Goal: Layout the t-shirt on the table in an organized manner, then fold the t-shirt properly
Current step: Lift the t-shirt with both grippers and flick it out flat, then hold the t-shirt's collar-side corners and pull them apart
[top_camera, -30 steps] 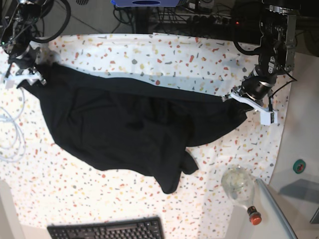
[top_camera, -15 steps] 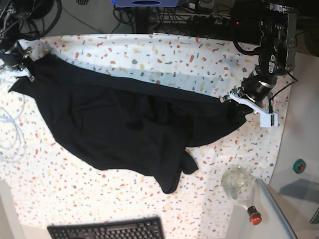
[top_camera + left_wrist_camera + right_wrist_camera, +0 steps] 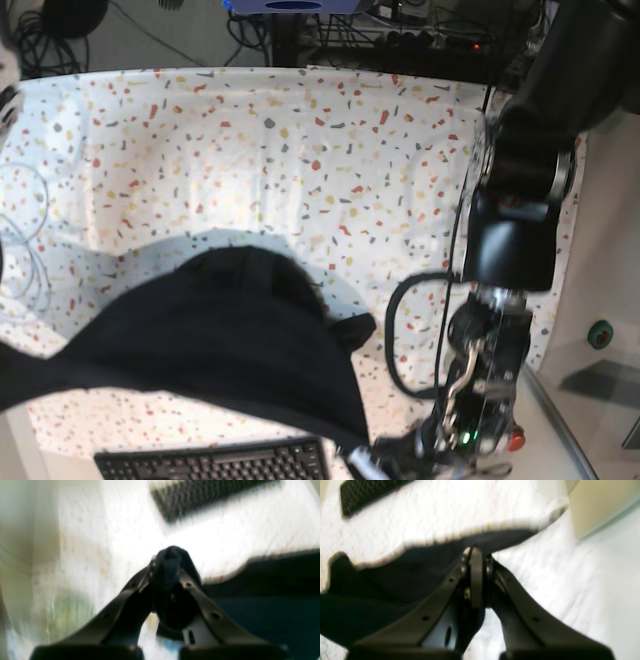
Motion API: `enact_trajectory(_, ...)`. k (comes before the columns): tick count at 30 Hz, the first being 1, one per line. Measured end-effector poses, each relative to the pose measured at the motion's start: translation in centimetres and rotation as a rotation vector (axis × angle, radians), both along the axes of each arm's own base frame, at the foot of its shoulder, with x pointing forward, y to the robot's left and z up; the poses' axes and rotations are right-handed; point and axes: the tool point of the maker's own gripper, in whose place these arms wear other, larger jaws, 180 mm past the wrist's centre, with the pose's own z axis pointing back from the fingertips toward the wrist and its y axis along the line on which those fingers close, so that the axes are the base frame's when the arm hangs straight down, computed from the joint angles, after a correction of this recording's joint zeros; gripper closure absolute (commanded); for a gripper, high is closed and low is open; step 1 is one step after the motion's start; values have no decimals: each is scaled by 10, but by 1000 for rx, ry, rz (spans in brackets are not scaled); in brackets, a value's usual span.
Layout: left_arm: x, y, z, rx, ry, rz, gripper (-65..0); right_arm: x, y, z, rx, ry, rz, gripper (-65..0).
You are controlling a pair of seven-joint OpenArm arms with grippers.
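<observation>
The black t-shirt [image 3: 220, 340] hangs in the air above the speckled table [image 3: 300, 140], stretched from the left edge of the base view to the lower right. In the left wrist view, my left gripper [image 3: 167, 560] is shut on a bunched corner of the t-shirt [image 3: 262, 580]. The base view shows that left gripper [image 3: 368, 462] low, near the keyboard. My right gripper [image 3: 476, 555] is shut on the t-shirt's [image 3: 395, 580] edge, with cloth trailing to its left. The base view does not show the right gripper.
A black keyboard [image 3: 215, 463] lies at the table's front edge, also blurred in the wrist views as keyboard [image 3: 200, 497] and keyboard [image 3: 370, 492]. White cables [image 3: 22, 250] lie at the left. A green roll [image 3: 600, 333] sits on the grey side surface at the right.
The t-shirt has gone from lying spread on the table to hanging lifted toward the front. The right gripper closed on its corner, and both arms swung up and forward.
</observation>
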Motion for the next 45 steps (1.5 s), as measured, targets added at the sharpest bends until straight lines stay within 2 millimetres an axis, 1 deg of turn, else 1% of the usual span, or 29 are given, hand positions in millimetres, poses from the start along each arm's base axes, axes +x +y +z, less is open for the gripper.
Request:
enact_trajectory(1, 12, -17, 27, -17, -41, -22, 0, 9, -8, 35, -31, -72, 6, 0)
enact_trajectory(2, 22, -35, 61, -47, -94, -45, 0, 14, -22, 76, -77, -152, -20, 0)
enact_trajectory(4, 30, -64, 124, -104, -210, -97, 0, 6, -48, 149, -169, -288, -79, 0)
enact_trajectory(5, 30, -70, 151, -140, -261, -102, 0, -2, -56, 175, -211, -337, -96, 0)
enact_trajectory(6, 27, -71, 175, -189, -309, -99, 0, -14, -62, 196, -262, -372, -117, 0)
enact_trajectory(7, 24, -68, 193, -228, -349, -95, 0, -25, -66, 213, -295, -407, -134, 0)
enact_trajectory(8, 20, -62, 206, -259, -379, -84, 0, -36, -67, 226, -315, -441, -147, 0)
enact_trajectory(9, 16, -54, 217, -280, -412, -68, 0, -48, -67, 238, -333, -478, -163, 0)
enact_trajectory(10, 11, -47, 222, -302, -433, -54, 0, -62, -70, 244, -340, -512, -180, 0)
enact_trajectory(11, 3, -39, 224, -324, -464, -40, 0, -76, -70, 244, -337, -533, -184, 0)
enact_trajectory(12, -3, -33, 221, -345, -482, -32, 0, -93, -78, 236, -344, -518, -222, 0)
enact_trajectory(13, -9, -27, 207, -332, -473, -21, 0, -107, -82, 216, -335, -465, -257, 0)
enact_trajectory(14, -16, -19, 186, -323, -445, -1, 0, -121, -87, 193, -324, -426, -302, 0)
enact_trajectory(15, -25, -14, 161, -303, -414, 4, 0, -130, -82, 165, -298, -387, -307, 0)
enact_trajectory(16, -35, -12, 130, -281, -363, 9, 0, -137, -74, 131, -264, -328, -309, 0)
enact_trajectory(18, -61, 2, 63, -238, -242, 46, 0, -151, -56, 55, -165, -182, -287, 0)
enact_trajectory(19, -77, 15, 27, -202, -178, 67, 0, -160, -46, 19, -124, -118, -281, 0)
enact_trajectory(21, -106, 38, -37, -143, -37, 108, 0, -167, -26, -35, -38, -76, -261, 0)
enact_trajectory(22, -122, 49, -64, -123, 31, 137, 0, -169, -14, -61, 4, -52, -243, 0)
enact_trajectory(24, -145, 54, -99, -113, 104, 148, 0, -175, 1, -108, 72, 3, -241, 0)
enact_trajectory(27, -181, 57, -149, -97, 239, 140, 0, -201, 15, -169, 159, 103, -274, 0)
enact_trajectory(29, -204, 69, -173, -68, 303, 153, 0, -219, 22, -194, 197, 161, -286, 0)
enact_trajectory(30, -213, 76, -183, -54, 317, 165, 0, -227, 23, -203, 203, 184, -291, 0)
enact_trajectory(32, -221, 91, -189, -38, 291, 190, 0, -238, 26, -214, 217, 218, -294, 0)
enact_trajectory(34, -229, 100, -193, -25, 272, 195, 0, -247, 28, -218, 220, 231, -290, 0)
enact_trajectory(36, -238, 103, -201, -19, 290, 190, 0, -256, 29, -222, 219, 246, -296, 0)
enact_trajectory(39, -250, 111, -209, 1, 316, 198, 0, -270, 42, -226, 227, 268, -293, 0)
enact_trajectory(42, -253, 111, -211, 2, 324, 201, 0, -282, 51, -225, 224, 277, -296, 0)
enact_trajectory(45, -255, 114, -211, 9, 322, 201, 0, -287, 58, -226, 232, 281, -300, 0)
